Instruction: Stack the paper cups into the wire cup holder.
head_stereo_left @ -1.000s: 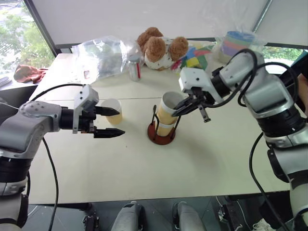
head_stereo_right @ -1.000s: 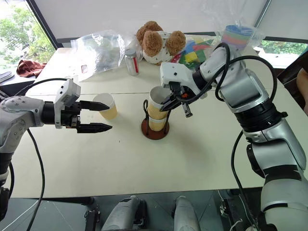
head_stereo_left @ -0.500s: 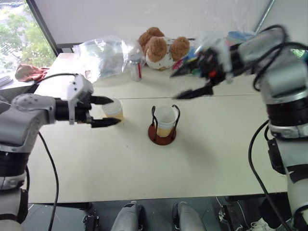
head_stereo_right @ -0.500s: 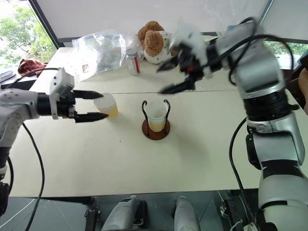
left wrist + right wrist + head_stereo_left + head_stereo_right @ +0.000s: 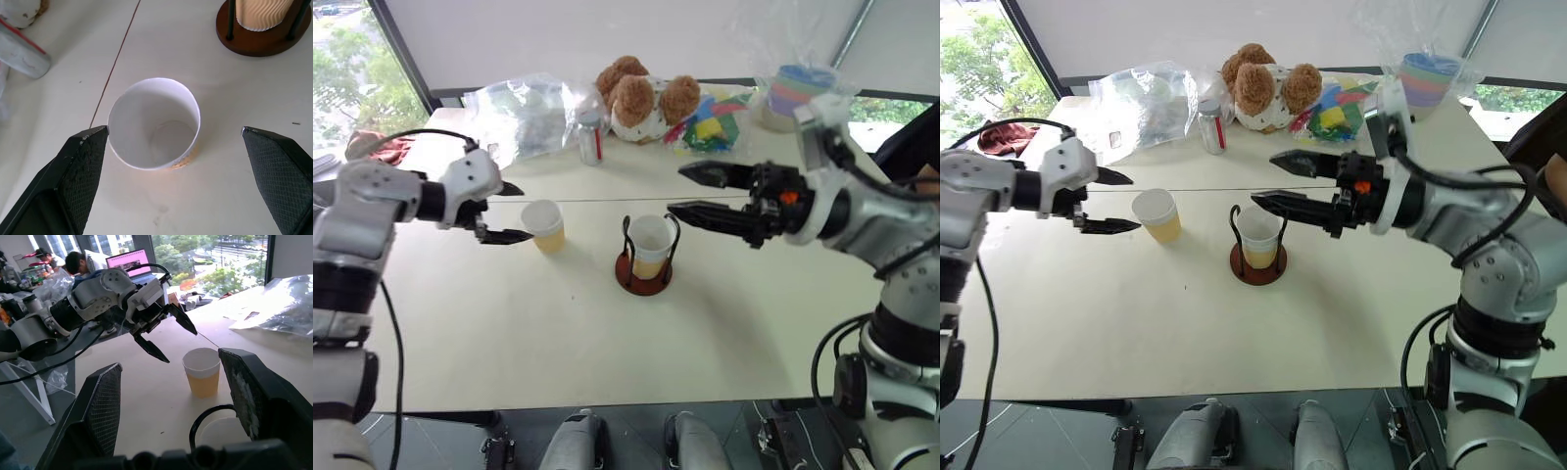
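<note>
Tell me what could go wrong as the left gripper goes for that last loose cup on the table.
1. The left gripper is open with the loose paper cup just ahead; a fingertip clipping the rim could tip the light cup.
2. Squeezing hard might crush its thin wall, so it won't nest into the cups in the wire cup holder.
3. The open right gripper hangs near the holder, so the arms could collide when the cup arrives.
</note>
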